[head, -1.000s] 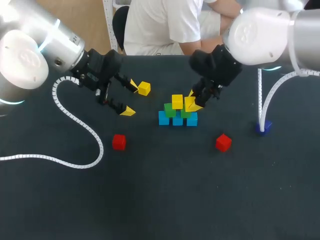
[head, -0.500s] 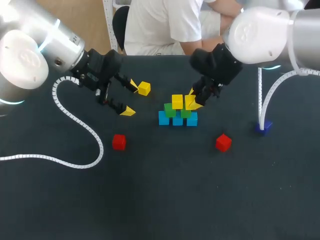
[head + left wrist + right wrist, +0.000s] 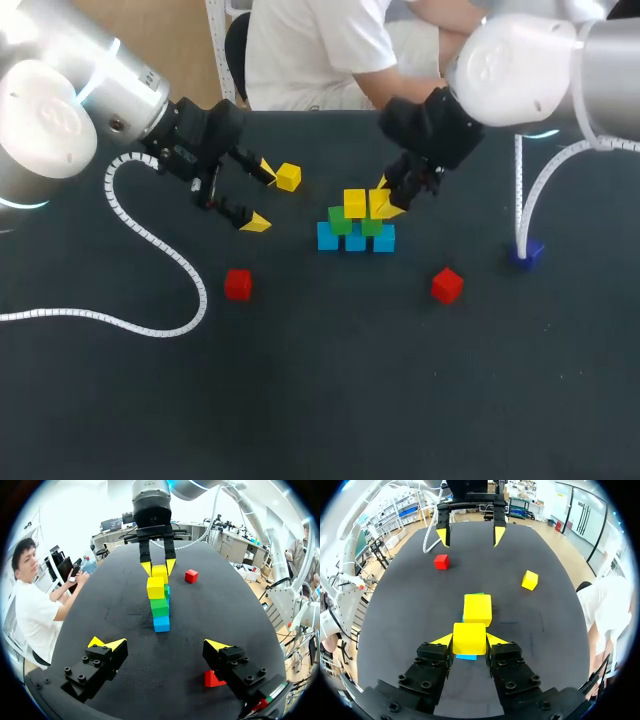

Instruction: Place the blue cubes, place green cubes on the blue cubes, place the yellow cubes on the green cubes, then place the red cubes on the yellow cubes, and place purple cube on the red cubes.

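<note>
Three blue cubes (image 3: 355, 241) stand in a row mid-table, and two green cubes (image 3: 340, 220) rest on them. One yellow cube (image 3: 354, 203) sits on the green ones. My right gripper (image 3: 385, 203) is shut on a second yellow cube (image 3: 469, 638) right beside the first (image 3: 478, 609), over the right green cube. A third yellow cube (image 3: 288, 177) lies loose close to my open left gripper (image 3: 260, 195), which is empty (image 3: 162, 645). Red cubes lie at front left (image 3: 238, 284) and front right (image 3: 447, 285). The purple cube (image 3: 527, 252) sits at the far right.
A white ribbed cable (image 3: 150, 240) loops over the table's left side. Another white cable (image 3: 520, 200) comes down by the purple cube. In the left wrist view one red cube (image 3: 212, 679) lies partly behind a finger.
My right gripper with its yellow cube has shifted very slightly towards the back. The left arm and all other cubes have stayed in place.
</note>
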Available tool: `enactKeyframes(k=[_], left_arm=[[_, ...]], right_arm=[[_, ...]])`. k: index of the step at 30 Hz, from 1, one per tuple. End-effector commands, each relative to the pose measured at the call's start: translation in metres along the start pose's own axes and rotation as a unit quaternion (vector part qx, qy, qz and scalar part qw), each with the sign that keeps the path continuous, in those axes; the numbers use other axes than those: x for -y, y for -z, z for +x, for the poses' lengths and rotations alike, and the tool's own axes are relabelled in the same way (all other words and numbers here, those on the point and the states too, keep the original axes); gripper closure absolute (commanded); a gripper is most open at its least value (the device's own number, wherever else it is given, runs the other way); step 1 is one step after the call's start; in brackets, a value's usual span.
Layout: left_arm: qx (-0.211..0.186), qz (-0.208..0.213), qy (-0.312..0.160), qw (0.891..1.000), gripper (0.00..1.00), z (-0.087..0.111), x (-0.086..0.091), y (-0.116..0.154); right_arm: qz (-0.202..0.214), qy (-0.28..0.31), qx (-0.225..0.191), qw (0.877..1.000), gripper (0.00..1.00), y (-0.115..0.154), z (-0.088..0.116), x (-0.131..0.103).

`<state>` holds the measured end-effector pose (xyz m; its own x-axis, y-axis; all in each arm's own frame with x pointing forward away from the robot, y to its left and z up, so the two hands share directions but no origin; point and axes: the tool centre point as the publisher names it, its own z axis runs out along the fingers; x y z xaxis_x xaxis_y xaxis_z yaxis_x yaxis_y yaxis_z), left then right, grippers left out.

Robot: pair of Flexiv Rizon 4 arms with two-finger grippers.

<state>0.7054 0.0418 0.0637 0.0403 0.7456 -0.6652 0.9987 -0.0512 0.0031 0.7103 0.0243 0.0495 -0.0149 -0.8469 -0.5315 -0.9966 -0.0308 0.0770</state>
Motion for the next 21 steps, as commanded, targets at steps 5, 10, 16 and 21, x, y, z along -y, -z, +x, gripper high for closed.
enactKeyframes(k=[5,10,16,21], left_arm=[[-0.001,0.002,0.000,1.000,0.00,0.0000,-0.0014,0.0000],[-0.001,0.002,0.000,1.000,0.00,0.0000,-0.0014,0.0000],[-0.001,0.002,0.000,1.000,0.00,0.0000,-0.0014,0.0000],[-0.001,0.002,0.000,1.000,0.00,0.0000,-0.0014,0.0000]], right_arm=[[-0.002,0.003,0.000,1.000,1.00,-0.0002,-0.0019,0.0023],[-0.004,0.002,-0.001,1.000,1.00,-0.0020,-0.0019,0.0024],[-0.005,0.002,-0.002,1.000,1.00,-0.0028,-0.0026,0.0024],[-0.005,0.002,-0.003,1.000,1.00,-0.0034,-0.0029,0.0029]])
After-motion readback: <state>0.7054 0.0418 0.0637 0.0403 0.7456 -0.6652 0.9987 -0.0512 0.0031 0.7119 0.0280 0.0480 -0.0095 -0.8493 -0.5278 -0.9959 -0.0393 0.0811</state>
